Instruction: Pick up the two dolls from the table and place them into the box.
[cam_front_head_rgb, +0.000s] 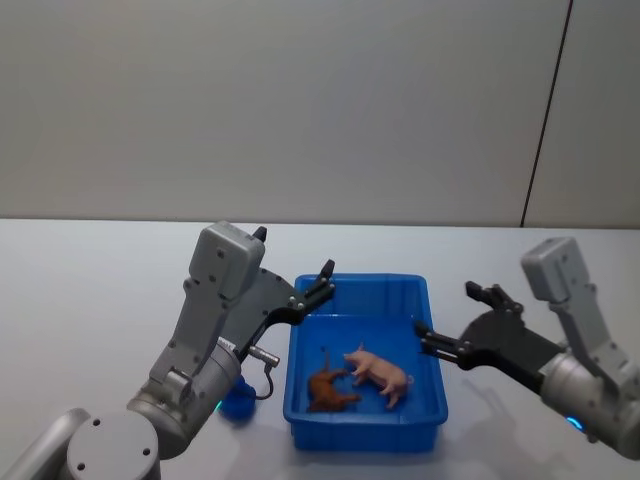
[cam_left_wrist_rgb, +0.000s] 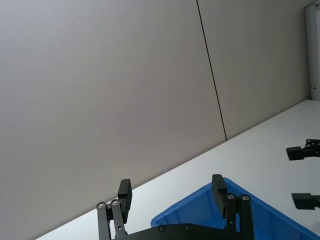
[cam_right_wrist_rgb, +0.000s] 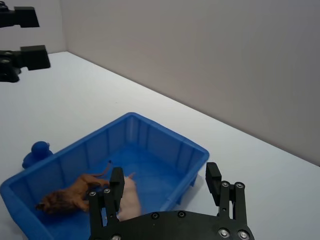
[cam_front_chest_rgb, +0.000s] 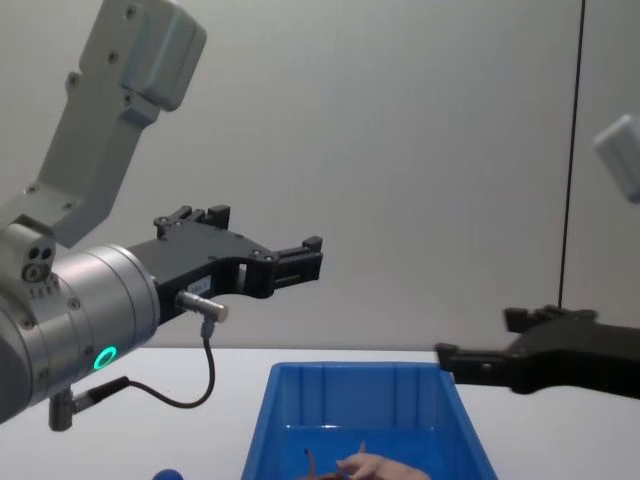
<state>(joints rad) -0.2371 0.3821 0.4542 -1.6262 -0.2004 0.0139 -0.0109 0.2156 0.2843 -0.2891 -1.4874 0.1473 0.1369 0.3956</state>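
The blue box (cam_front_head_rgb: 366, 437) sits on the table in front of me, with both dolls lying inside it. The reddish-brown doll (cam_front_head_rgb: 330, 388) lies toward the box's left side, and the pale pink doll (cam_front_head_rgb: 381, 372) lies beside it to the right. The right wrist view shows the brown doll (cam_right_wrist_rgb: 70, 195) and the pink doll (cam_right_wrist_rgb: 131, 200) on the box floor. My left gripper (cam_front_head_rgb: 293, 252) hangs open and empty above the box's left rear corner. Over the box's right edge, my right gripper (cam_front_head_rgb: 447, 313) is open and empty too.
A small blue toy (cam_front_head_rgb: 237, 403) stands on the table just outside the box's left wall, under my left arm. The white table (cam_front_head_rgb: 90, 290) runs back to a grey wall with a dark vertical seam (cam_front_head_rgb: 545, 110).
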